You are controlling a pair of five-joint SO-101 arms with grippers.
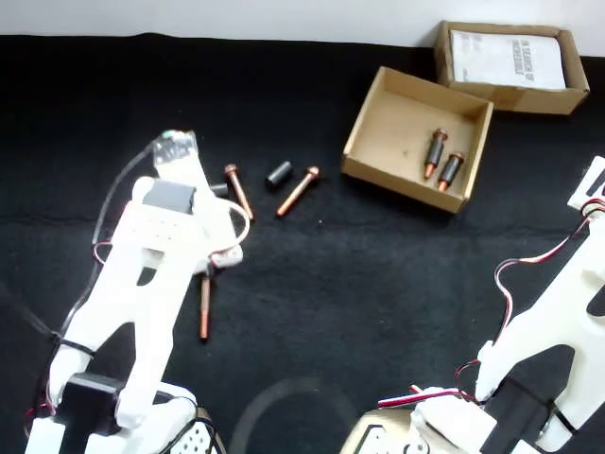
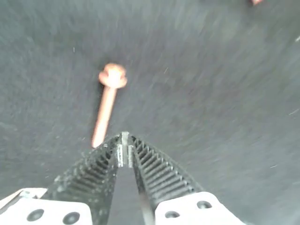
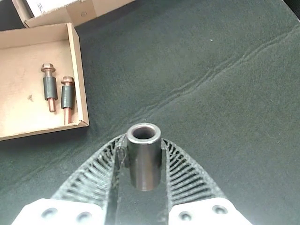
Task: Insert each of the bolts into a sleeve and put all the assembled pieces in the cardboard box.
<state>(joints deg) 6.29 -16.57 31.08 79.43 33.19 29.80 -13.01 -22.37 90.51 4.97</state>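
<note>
Copper bolt (image 1: 204, 307) on black cloth (image 1: 378, 284): lies at 6 o'clock from the left gripper (image 2: 124, 140), just off its tips. Its long axis runs 12-to-6 in the high view, head end nearest the tips, shank pointing away. Left gripper closed tight and empty; judged the nearer hand. Right gripper (image 3: 143, 145), well apart toward 3 o'clock, is clamped on a dark sleeve (image 3: 144, 161), bore open. Cardboard box (image 1: 364, 123) at 1 o'clock.
</note>
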